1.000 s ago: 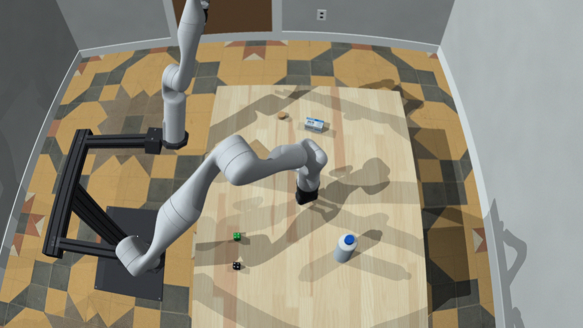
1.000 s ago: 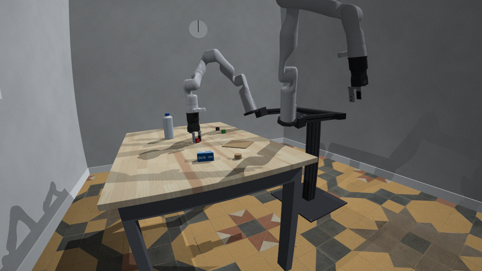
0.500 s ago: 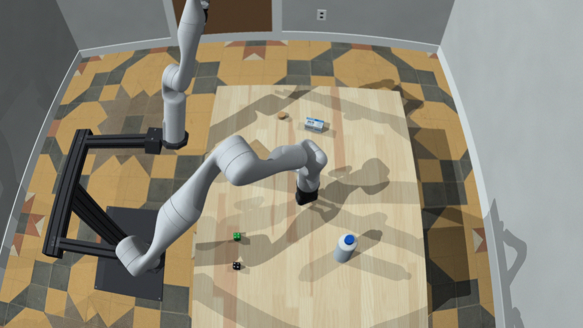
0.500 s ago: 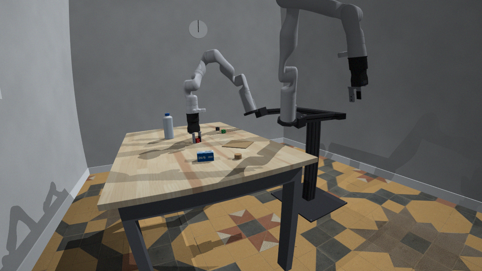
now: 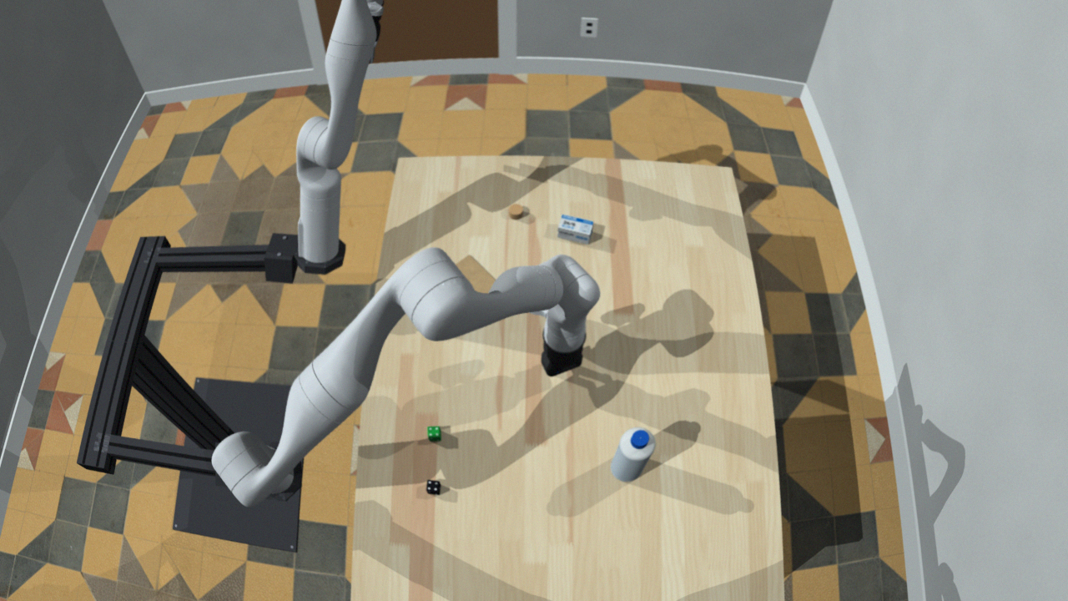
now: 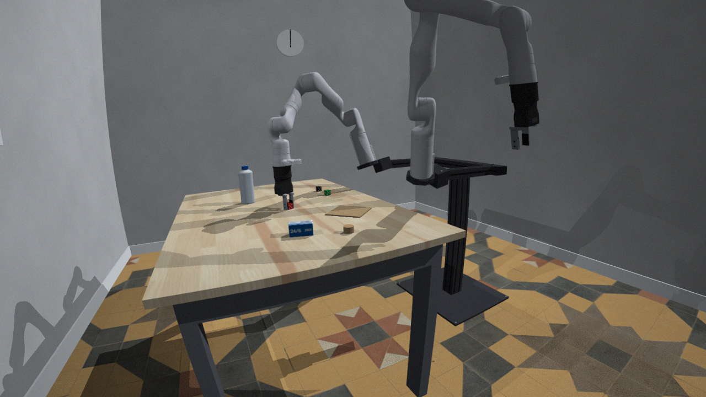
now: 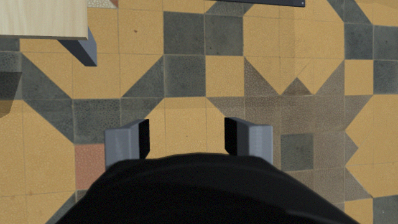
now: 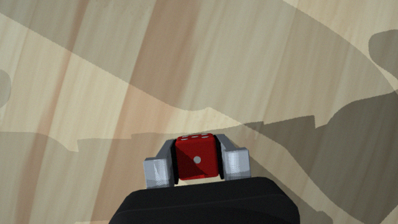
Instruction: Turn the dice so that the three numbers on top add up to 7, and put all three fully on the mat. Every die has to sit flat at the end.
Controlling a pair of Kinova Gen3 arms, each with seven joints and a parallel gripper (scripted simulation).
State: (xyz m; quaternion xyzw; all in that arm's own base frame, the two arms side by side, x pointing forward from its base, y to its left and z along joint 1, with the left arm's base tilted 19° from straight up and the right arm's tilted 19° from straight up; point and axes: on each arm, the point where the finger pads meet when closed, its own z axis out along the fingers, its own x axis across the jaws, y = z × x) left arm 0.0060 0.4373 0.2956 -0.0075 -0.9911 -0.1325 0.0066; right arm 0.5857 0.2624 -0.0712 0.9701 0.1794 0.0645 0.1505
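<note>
Right pincer (image 5: 561,360) (image 6: 288,203) (image 8: 198,155) snug around red die (image 6: 290,205) (image 8: 197,166).

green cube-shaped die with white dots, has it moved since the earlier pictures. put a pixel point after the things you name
No, the green die (image 5: 434,433) (image 6: 327,192) has not shifted any way, judged against the pale wooden table (image 5: 672,537) (image 6: 207,271) (image 7: 43,18) (image 8: 249,46).
</note>
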